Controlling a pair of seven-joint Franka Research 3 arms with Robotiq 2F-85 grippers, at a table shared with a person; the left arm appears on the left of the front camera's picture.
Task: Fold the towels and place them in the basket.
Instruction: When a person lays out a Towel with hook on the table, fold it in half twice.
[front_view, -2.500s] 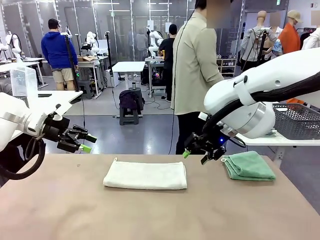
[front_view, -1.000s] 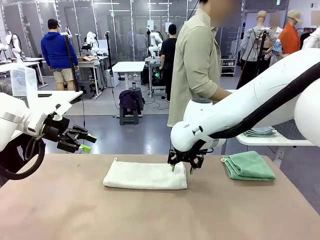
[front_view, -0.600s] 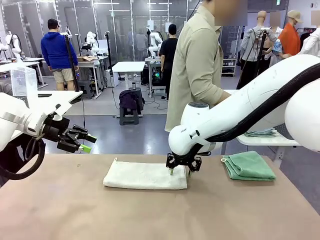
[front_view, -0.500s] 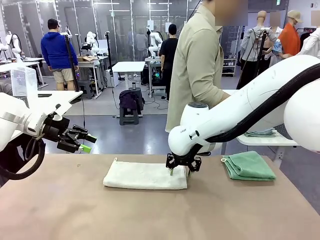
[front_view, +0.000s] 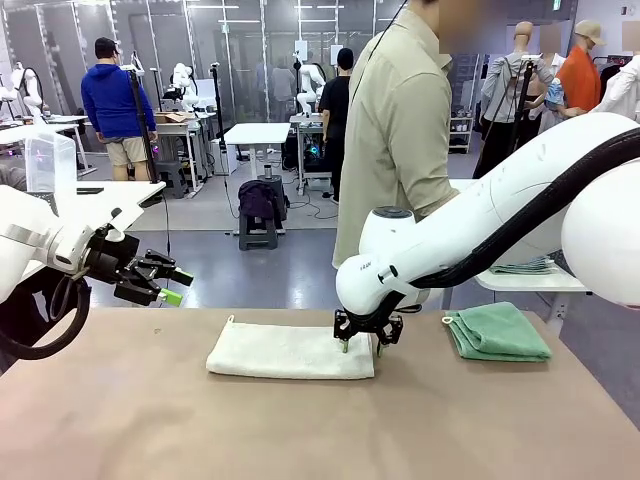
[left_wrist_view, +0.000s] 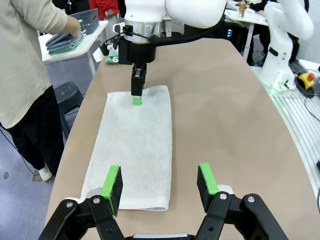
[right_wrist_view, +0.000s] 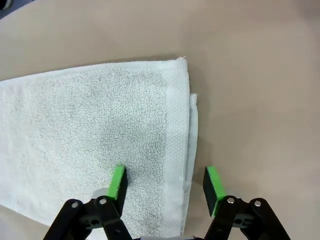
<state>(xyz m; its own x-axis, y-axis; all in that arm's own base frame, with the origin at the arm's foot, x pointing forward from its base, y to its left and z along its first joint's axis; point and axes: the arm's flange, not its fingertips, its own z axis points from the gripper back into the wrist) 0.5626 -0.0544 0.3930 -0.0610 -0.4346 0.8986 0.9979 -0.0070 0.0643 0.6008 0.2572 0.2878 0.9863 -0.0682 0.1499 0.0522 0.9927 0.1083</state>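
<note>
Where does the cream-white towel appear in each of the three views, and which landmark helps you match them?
Front view: cream-white towel lies flat at table centre, long side across the picture.
Left wrist view: it runs lengthwise up the middle, beyond the left hand.
Right wrist view: it covers the left and centre, folded end to the right.
Shared landmark: the right hand, open at the towel's end.

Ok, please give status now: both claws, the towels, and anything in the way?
Right claw open, astride the white towel end. Left claw open, raised over the table's left part. Green towel folded at right. Nothing in the way.
</note>
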